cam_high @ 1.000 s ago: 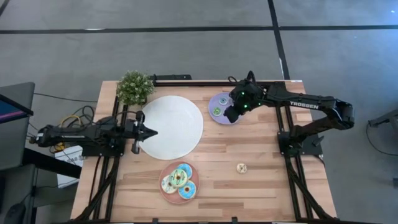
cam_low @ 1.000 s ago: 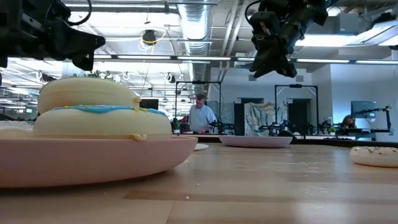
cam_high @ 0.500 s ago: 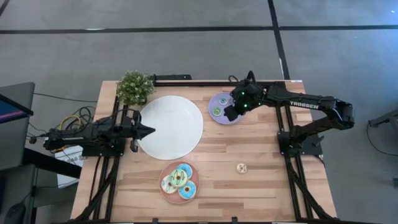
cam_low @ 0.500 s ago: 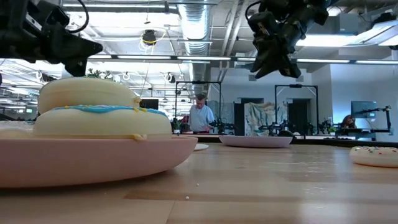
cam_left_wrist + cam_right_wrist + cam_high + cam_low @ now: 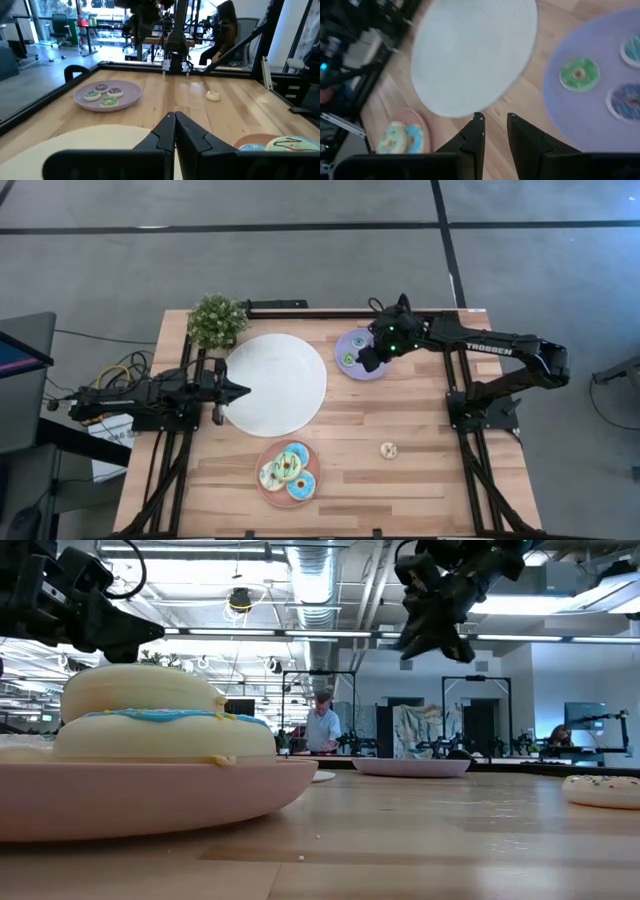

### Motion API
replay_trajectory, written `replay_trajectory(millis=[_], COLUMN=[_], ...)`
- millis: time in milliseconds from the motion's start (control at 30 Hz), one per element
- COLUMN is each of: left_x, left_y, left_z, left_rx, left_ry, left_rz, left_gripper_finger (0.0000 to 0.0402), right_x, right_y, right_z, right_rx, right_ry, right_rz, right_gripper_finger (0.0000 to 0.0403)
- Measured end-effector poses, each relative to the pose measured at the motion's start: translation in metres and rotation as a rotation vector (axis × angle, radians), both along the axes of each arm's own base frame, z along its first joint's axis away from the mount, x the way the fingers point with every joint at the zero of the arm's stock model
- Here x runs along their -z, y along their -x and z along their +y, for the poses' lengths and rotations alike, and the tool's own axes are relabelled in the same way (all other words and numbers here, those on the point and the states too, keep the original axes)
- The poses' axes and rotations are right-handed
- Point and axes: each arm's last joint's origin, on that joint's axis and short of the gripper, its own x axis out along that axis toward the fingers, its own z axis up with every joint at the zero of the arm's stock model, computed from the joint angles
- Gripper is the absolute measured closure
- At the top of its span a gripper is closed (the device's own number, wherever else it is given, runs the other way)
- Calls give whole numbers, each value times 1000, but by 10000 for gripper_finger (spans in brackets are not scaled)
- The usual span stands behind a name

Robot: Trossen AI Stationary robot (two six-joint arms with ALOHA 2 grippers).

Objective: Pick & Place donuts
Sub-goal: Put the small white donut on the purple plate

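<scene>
You see a wooden table [image 5: 350, 480] in a workshop; your right gripper [image 5: 368, 361], fingers slightly spread and empty, hovers over the lilac plate [image 5: 352, 343] partly hiding its mini donuts [image 5: 102, 93], while the left gripper [image 5: 244, 391] waits, pressed together.

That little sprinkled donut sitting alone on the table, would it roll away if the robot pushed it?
Probably not. The sprinkled donut lies flat on the wooden table, so a push would likely slide it rather than roll it. It looks small and likely light, so it may skid easily. Tipped on edge, its round ring shape could roll.
</scene>
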Motion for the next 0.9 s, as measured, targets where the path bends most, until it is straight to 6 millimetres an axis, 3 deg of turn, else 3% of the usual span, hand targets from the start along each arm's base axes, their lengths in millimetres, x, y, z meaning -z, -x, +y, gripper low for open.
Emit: replay_trajectory(millis=[167,300,533,733,900], left_x=[0,0,0,0,0], left_y=[0,0,0,0,0], left_z=[0,0,0,0,0], left_rx=[5,4,4,4,4], left_ry=[9,38,43,43,44], left_rz=[0,-1,-1,0,0], left_gripper_finger=[401,401,401,401,401], right_x=[-5,0,15,17,23], right_y=[-5,-5,9,17,28], right_z=[0,18,86,148,182], right_rx=[20,89,161,244,325], right_ry=[12,41,7,-41,-59], right_rz=[-62,37,331,320,322], right_gripper_finger=[331,332,337,330,314])
